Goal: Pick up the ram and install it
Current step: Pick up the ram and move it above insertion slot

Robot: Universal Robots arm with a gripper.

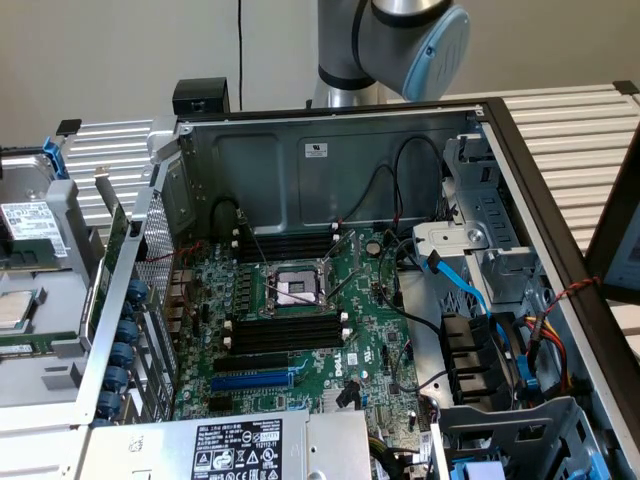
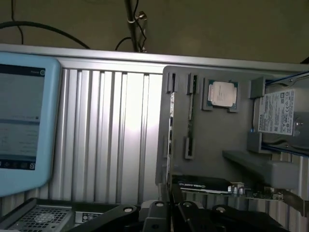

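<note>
1. Above the grey plastic tray [image 2: 212,140], beside the ribbed metal bench [image 2: 111,135], the thin, flat ram [image 2: 171,121] with a white label is held on edge by the gripper.
2. Black end effector [image 2: 170,212], fingers closed, grips the ram's end.

An open computer case [image 1: 280,165] lies on the ribbed worktop [image 1: 570,120], its CPU socket [image 1: 295,288] exposed. A processor [image 2: 222,93] and a hard drive [image 2: 277,112] sit in a grey tray [image 2: 212,140].

Two rams [image 2: 171,123], one processor [image 2: 222,93], one hard drive [image 2: 277,112], one motherboard [image 1: 365,320]
</note>
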